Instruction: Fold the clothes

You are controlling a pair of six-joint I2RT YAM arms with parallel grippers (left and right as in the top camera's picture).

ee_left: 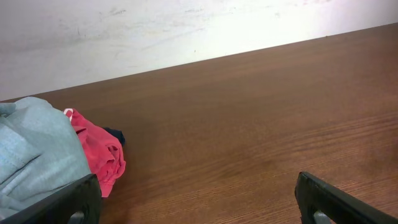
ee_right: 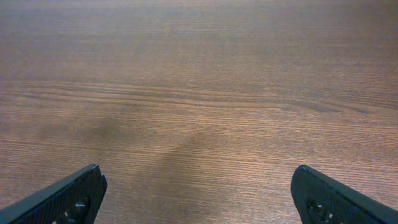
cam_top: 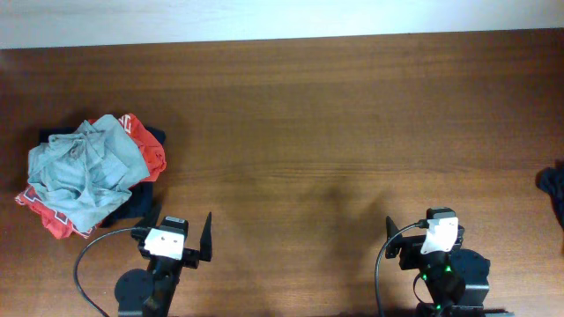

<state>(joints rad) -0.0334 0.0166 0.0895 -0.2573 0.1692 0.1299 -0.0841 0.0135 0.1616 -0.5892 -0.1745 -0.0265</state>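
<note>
The clothes lie in a crumpled pile (cam_top: 88, 173) at the table's left. A grey-blue garment (cam_top: 81, 167) (ee_left: 31, 149) is on top, over a red-and-white one (cam_top: 145, 145) (ee_left: 99, 149) and a navy one (cam_top: 157, 136). A dark bit of cloth (cam_top: 553, 187) pokes in at the right edge, mostly out of frame. My left gripper (cam_top: 176, 232) (ee_left: 198, 198) stands open just right of the pile's near side, holding nothing. At the front right, my right gripper (cam_top: 425, 231) (ee_right: 198, 186) is open over bare wood.
The brown wooden table (cam_top: 308, 132) runs back to a white wall (ee_left: 155, 31). Both arm bases sit at the near edge, with cables looping beside them.
</note>
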